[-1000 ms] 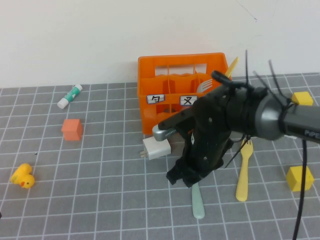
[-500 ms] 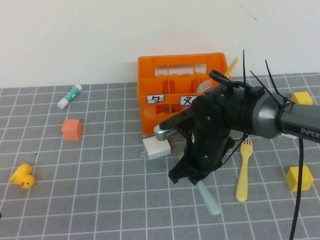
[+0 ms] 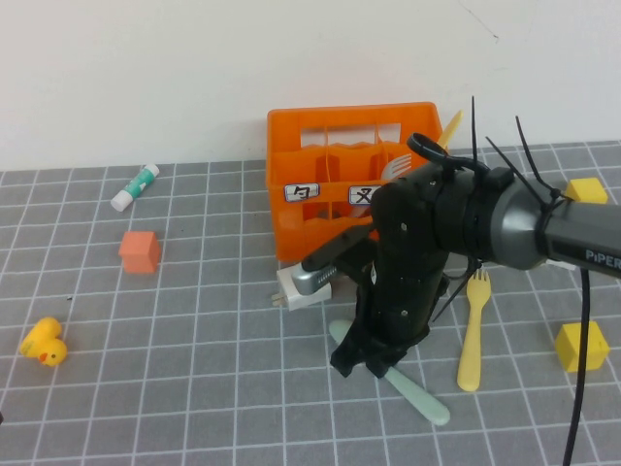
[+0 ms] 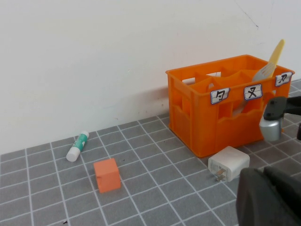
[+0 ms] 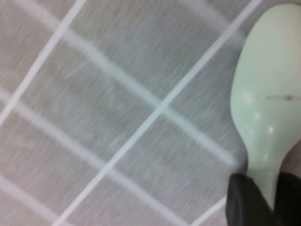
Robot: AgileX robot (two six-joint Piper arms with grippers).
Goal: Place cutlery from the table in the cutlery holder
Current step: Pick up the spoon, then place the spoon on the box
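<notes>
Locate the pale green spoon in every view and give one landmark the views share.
High view: pale green spoon lies diagonally on the table beneath the right gripper.
Left wrist view: not in it.
Right wrist view: its bowl fills one side, neck between dark fingertips.
Shared landmark: white grid lines.

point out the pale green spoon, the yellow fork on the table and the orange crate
pale green spoon [image 3: 419, 396]: high view, on its handle lying on the tiles
yellow fork [image 3: 472, 342]: high view, middle of its handle
orange crate [image 3: 320, 228]: high view, front wall below the labels
</notes>
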